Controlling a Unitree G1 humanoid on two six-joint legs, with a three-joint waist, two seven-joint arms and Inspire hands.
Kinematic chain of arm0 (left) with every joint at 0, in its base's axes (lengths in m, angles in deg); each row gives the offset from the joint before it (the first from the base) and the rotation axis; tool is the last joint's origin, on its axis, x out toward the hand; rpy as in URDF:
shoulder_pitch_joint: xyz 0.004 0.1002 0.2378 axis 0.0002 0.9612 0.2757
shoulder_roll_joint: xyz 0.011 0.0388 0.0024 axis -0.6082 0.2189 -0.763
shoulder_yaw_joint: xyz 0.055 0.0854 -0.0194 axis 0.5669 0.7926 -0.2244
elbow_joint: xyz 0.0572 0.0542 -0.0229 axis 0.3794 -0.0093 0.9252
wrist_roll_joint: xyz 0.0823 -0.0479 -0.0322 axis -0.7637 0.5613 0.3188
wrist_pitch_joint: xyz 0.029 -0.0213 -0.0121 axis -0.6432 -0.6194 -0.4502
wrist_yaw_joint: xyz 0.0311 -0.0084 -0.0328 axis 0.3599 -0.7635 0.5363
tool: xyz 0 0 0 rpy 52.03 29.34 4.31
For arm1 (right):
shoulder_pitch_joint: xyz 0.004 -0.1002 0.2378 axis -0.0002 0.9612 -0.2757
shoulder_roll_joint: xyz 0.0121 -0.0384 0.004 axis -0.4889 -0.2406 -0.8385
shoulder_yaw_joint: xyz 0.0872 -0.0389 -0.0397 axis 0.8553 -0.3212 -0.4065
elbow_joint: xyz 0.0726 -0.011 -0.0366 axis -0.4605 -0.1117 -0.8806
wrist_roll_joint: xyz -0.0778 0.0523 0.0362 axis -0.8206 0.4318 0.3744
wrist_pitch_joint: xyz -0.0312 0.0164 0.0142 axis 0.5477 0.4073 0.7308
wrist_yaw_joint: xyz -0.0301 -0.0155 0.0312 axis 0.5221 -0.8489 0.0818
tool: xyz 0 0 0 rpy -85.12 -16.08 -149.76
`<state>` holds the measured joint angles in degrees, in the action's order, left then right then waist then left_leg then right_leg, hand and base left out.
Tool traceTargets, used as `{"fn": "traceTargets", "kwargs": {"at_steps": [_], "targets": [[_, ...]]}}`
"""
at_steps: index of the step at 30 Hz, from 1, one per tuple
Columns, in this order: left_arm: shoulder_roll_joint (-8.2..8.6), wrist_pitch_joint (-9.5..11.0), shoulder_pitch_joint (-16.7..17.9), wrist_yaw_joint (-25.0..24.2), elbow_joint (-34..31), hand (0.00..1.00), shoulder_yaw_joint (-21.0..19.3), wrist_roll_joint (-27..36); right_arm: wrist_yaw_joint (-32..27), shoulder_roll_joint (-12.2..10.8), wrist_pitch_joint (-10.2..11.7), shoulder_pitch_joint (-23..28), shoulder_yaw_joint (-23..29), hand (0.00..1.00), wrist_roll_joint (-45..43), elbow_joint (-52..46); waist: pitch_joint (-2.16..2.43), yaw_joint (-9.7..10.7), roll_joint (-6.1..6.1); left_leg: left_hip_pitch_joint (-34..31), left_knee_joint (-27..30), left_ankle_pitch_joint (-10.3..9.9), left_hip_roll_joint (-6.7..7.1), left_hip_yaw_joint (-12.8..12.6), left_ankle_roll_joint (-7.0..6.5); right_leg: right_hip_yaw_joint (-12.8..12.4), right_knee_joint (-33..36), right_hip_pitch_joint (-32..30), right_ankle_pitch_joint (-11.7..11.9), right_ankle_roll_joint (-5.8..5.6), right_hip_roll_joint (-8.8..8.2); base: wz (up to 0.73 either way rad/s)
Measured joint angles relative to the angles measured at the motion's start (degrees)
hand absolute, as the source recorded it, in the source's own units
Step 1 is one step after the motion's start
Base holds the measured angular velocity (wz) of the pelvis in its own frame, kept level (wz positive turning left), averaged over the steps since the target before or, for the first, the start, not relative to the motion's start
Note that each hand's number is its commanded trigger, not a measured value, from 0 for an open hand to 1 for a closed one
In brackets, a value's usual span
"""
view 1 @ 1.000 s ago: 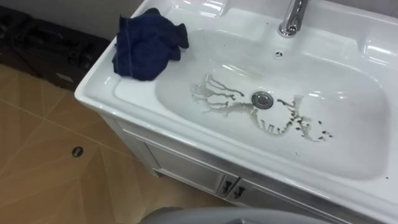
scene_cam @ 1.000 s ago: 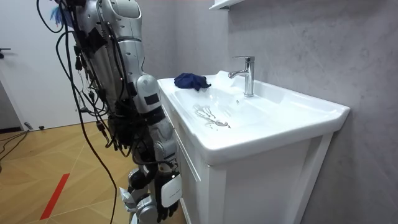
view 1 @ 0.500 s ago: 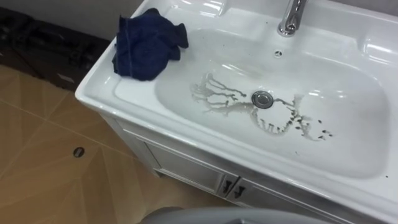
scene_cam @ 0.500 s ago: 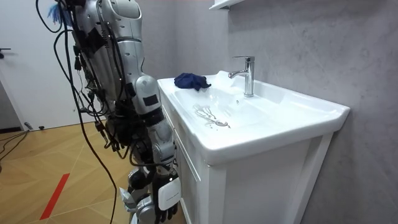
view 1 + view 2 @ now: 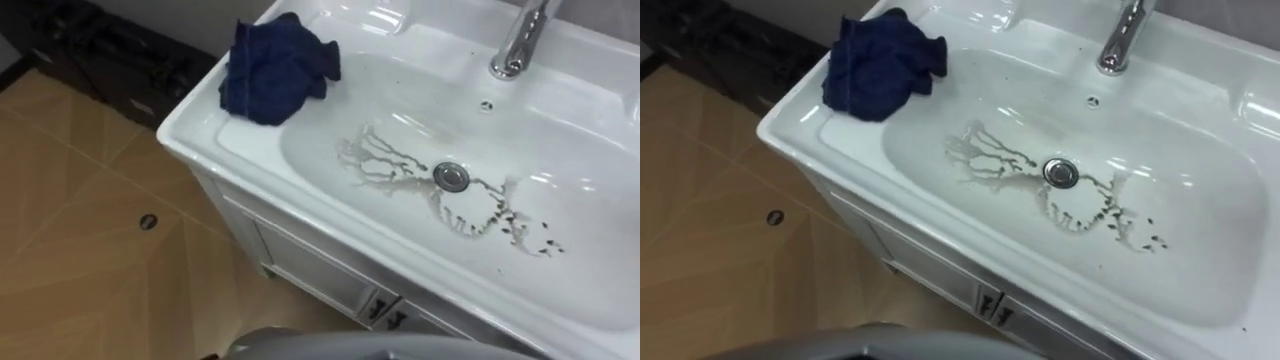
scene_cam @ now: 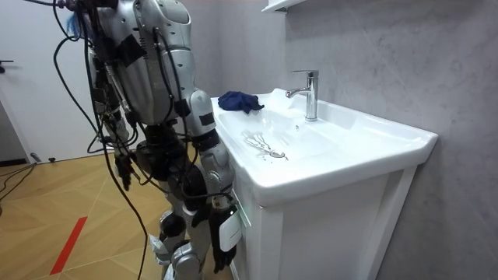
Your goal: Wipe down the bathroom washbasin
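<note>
lying crumpled on the left rim of the basin [image 5: 200, 135], the blue cloth [image 5: 275, 65] is not grasped, dirty streaks [image 5: 385, 160] are seen around the drain [image 5: 452, 177], and the state of the hanging right hand [image 6: 226, 237] cannot be told.

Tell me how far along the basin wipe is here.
Done: nothing visible; dark streaks and specks ring the drain in the basin. In hand: nothing; the blue cloth lies bunched on the basin's left rear corner, and the right hand hangs low by the cabinet. Left: pick up the cloth and wipe the streaks away.
</note>
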<state>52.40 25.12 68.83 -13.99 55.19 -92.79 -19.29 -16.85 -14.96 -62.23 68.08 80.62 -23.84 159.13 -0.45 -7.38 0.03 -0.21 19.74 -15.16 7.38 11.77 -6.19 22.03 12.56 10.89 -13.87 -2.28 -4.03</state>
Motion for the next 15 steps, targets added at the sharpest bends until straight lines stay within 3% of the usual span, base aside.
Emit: {"fn": "traceTargets", "kwargs": {"at_steps": [2,5,6,8,9,11,14,15], "targets": [[-0.33,0.8,-0.1,4.7,-8.0,0.00,-3.5,0.0,-0.1,0.1,1.0,0.4,0.6,0.00,-3.1,-0.1,-0.36,-1.7,-0.22,-0.6,-0.1,0.4,0.27,0.4,0.11,0.2,0.0,-0.6,0.0,0.00,-0.15,0.04],[-1.96,4.1,-1.6,10.5,-17.2,0.00,-5.2,-0.4,-0.5,0.1,1.5,0.8,1.6,0.00,-4.2,-0.1,-0.26,-3.7,-0.50,-2.3,0.1,1.0,0.56,0.9,0.33,1.0,0.1,-2.0,0.0,0.00,-0.31,0.05],[-2.07,4.3,-2.0,11.7,-19.4,0.00,-6.3,-0.7,-0.5,0.1,1.7,0.8,2.2,0.00,-4.2,-0.1,-0.27,-4.1,-0.57,-2.6,0.1,1.0,0.60,0.9,0.38,0.8,0.0,-2.3,0.0,0.00,-0.32,0.05],[-2.47,5.7,-2.0,17.7,-30.7,0.00,-9.5,-0.8,-0.5,0.1,2.5,1.2,3.7,0.00,-4.2,-0.5,-0.21,-4.8,-0.73,-3.2,0.0,1.5,0.76,1.2,0.45,0.9,0.3,-3.2,0.0,0.00,-0.51,0.04],[-2.82,6.7,-2.1,19.0,-33.0,0.00,-9.7,-0.8,-0.5,0.1,2.5,1.3,4.0,0.00,-4.3,-0.5,-0.21,-5.2,-0.86,-3.3,-0.1,1.6,0.77,1.2,0.46,1.0,0.4,-3.4,0.0,0.00,-0.55,0.05],[-4.43,7.9,-2.9,25.2,-42.2,0.00,-10.3,-4.4,-0.6,0.1,3.1,1.8,5.0,0.00,-4.2,-0.5,-0.18,-5.6,-1.39,-3.9,0.1,2.0,1.07,1.9,0.50,0.8,0.4,-4.1,0.0,0.00,-0.60,0.14],[-7.08,10.0,-4.4,30.1,-48.5,0.00,-11.2,-11.2,-0.6,0.6,4.2,1.9,5.1,0.00,-4.2,-0.1,-0.10,-5.6,-2.23,-4.0,0.0,2.3,1.37,2.4,0.49,1.0,0.6,-4.1,0.0,0.00,-0.79,0.11],[-7.08,10.1,-4.7,30.7,-50.0,0.00,-11.9,-12.0,-0.5,0.7,4.5,1.9,5.1,0.00,-4.2,0.0,-0.11,-5.6,-2.41,-3.9,0.0,2.3,1.40,2.4,0.47,1.1,0.6,-4.1,0.0,0.00,-0.83,0.00]]}}
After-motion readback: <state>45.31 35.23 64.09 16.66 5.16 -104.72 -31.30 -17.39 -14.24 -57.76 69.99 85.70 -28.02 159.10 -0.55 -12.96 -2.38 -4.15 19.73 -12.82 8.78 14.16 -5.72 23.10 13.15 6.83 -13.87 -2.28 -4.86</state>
